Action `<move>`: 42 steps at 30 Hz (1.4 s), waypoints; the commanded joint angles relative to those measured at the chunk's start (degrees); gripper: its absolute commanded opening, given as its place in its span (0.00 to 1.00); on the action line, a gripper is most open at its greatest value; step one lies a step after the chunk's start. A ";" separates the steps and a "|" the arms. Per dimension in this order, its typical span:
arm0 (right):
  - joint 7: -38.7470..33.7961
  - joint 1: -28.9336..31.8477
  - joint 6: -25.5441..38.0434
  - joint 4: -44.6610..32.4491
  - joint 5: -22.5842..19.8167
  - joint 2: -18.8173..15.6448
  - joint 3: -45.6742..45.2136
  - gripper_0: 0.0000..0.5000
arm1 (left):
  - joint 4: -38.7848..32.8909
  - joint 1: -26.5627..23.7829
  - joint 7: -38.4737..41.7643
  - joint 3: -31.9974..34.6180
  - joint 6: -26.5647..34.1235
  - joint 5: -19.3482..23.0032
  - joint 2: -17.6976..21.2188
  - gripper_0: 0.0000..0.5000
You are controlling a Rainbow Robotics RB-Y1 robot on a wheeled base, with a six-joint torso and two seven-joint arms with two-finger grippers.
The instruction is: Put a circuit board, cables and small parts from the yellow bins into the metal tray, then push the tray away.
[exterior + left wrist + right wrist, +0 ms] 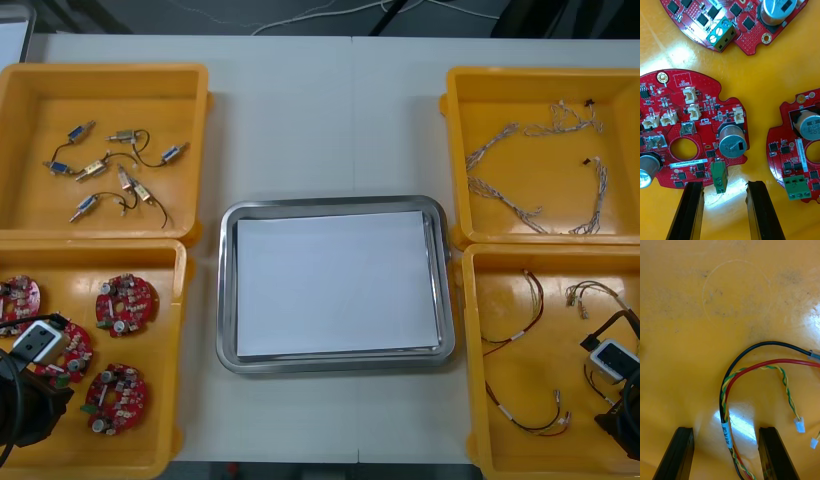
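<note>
Here the left gripper (pixel 724 184) hangs low in the near left yellow bin (pixel 168 340), jaws apart, just short of a round red circuit board (pixel 685 131). The right gripper (pixel 726 429) is in the near right yellow bin (pixel 478 400), jaws apart astride the black, red and yellow cables (pixel 723 397). The metal tray (pixel 330 361), white inside, lies on the table (pixel 300 110) between the bins.

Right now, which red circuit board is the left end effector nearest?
The circuit board whose green connector pokes between the left end effector's open fingers; the other boards lie farther off.
</note>
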 commanded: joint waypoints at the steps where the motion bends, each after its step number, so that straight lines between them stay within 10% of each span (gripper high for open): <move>1: 0.41 1.70 -0.48 -0.18 0.64 0.82 0.91 0.75 | 0.77 -0.96 1.12 -1.30 -0.62 -1.29 -0.99 0.66; 2: 0.41 1.70 -0.48 -0.18 0.73 0.82 0.82 0.58 | 0.86 -1.05 1.20 -1.39 -0.62 -1.38 -0.99 0.66; 3: 0.32 1.61 -0.48 -0.18 0.73 0.82 0.82 0.17 | 0.95 -1.22 1.29 -1.57 -0.62 -1.55 -0.99 0.66; 5: 0.23 1.43 -0.31 -0.18 0.73 0.82 0.82 0.00 | 1.03 -1.57 1.64 -1.83 -0.62 -1.73 -0.99 0.65; 20: 0.94 -5.33 6.46 -0.44 -1.38 0.82 -2.25 0.00 | 1.12 -2.98 3.05 -2.53 -0.62 -2.70 -0.99 0.56; 25: 0.76 -8.76 11.82 -1.50 -2.61 0.82 -4.36 0.00 | 1.21 -2.98 3.49 -2.89 -0.71 -3.22 -0.99 0.28; 27: 0.50 -10.08 14.28 -2.20 -3.23 0.90 -5.33 0.00 | 1.12 -2.98 3.67 -2.89 -0.62 -3.40 -0.99 0.00; 42: -1.70 -16.85 31.25 -12.84 -5.25 4.07 -12.27 0.00 | -3.71 -4.65 4.72 3.71 6.94 -2.52 -0.91 0.00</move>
